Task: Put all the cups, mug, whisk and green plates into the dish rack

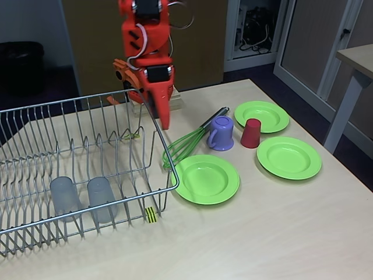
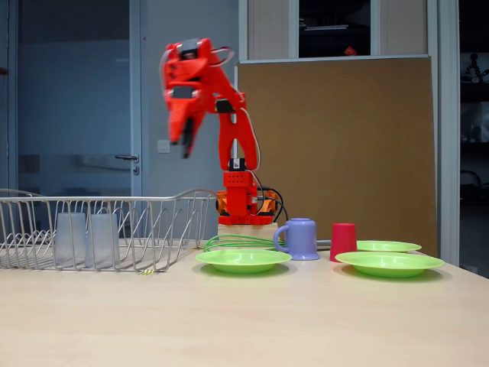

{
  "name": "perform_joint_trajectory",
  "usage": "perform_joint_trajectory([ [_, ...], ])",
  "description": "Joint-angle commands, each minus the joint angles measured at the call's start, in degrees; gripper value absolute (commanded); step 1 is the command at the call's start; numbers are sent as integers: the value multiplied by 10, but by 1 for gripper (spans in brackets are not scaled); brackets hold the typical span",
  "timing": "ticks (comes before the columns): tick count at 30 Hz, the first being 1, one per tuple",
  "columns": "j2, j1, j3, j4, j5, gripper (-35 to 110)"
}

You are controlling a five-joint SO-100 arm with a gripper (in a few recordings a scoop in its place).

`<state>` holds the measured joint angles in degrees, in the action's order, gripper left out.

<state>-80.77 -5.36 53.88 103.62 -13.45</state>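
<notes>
The wire dish rack (image 1: 87,217) (image 2: 99,200) stands at the left in both fixed views. Two frosted grey cups (image 1: 65,197) (image 1: 102,199) stand inside it near its front, and show through the wires (image 2: 70,237) (image 2: 103,238). My orange gripper (image 1: 164,121) (image 2: 183,147) hangs high over the rack's right end, pointing down, part open and holding nothing. On the table to the right lie the green whisk (image 1: 185,146) (image 2: 229,243), the purple mug (image 1: 221,133) (image 2: 299,238), the red cup (image 1: 251,133) (image 2: 343,241) and three green plates (image 1: 207,178) (image 1: 288,157) (image 1: 261,116).
The arm's base (image 2: 244,208) sits on a wooden block behind the whisk. The table's front (image 1: 262,233) is bare wood. A second table's corner (image 1: 358,61) stands off to the right, beyond the table edge.
</notes>
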Motion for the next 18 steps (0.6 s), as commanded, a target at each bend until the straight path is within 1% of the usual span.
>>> perform_joint_trajectory([
  [1, -133, 100, 100, -2, 117, 29],
  [5, -223, 224, 224, -25, 272, 31],
  [11, -298, 404, 406, -116, 501, 35],
  [15, -277, 490, 458, -171, 609, 36],
  [18, -248, 526, 472, -193, 655, 38],
])
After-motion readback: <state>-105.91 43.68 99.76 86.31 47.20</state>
